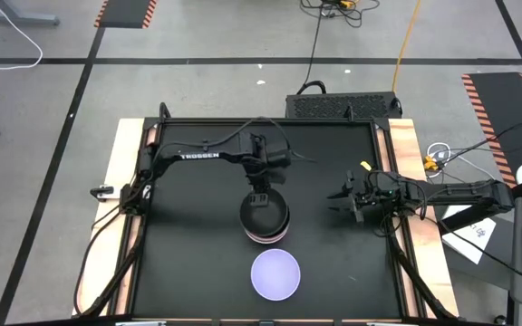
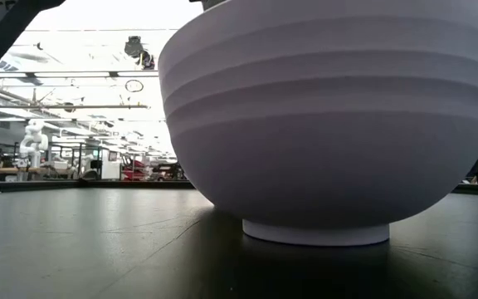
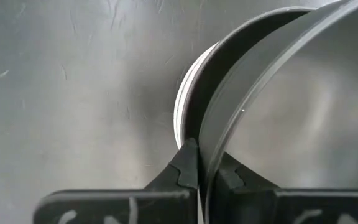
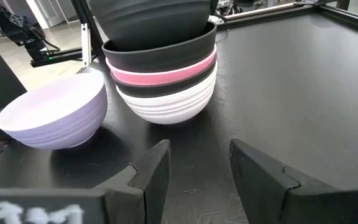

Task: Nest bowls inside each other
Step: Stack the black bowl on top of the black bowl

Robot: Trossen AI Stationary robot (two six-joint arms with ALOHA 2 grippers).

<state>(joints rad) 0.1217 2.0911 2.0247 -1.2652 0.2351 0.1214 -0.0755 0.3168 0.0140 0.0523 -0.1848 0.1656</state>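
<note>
A black bowl (image 4: 149,17) is in my left gripper (image 1: 259,197), directly over the stack (image 1: 266,222) at the table's middle. In the right wrist view the stack reads, from the bottom, white bowl (image 4: 166,104), black, pink bowl (image 4: 166,73), black bowl (image 4: 160,53). The held bowl's lower part dips into that top black bowl. The pale lavender bowl (image 1: 275,274) stands alone on its foot near the near edge and fills the low view (image 2: 330,124). My right gripper (image 1: 341,206) waits open to the right of the stack, touching nothing. My left gripper pinches the black bowl's rim (image 3: 213,146) on the side toward the far edge, one finger (image 3: 232,175) inside the bowl and one finger (image 3: 184,167) outside. The fingers come from above, pointing down. The bowl hangs below them, its base inside the stack's top bowl; whether it rests there I cannot tell.
The black mat is bordered by a raised frame (image 1: 388,163) and wooden table edges. A dark box (image 1: 343,106) sits beyond the far edge, with cables and papers off to the right. Bare mat lies left of the stack and between the stack and my right gripper (image 4: 197,165).
</note>
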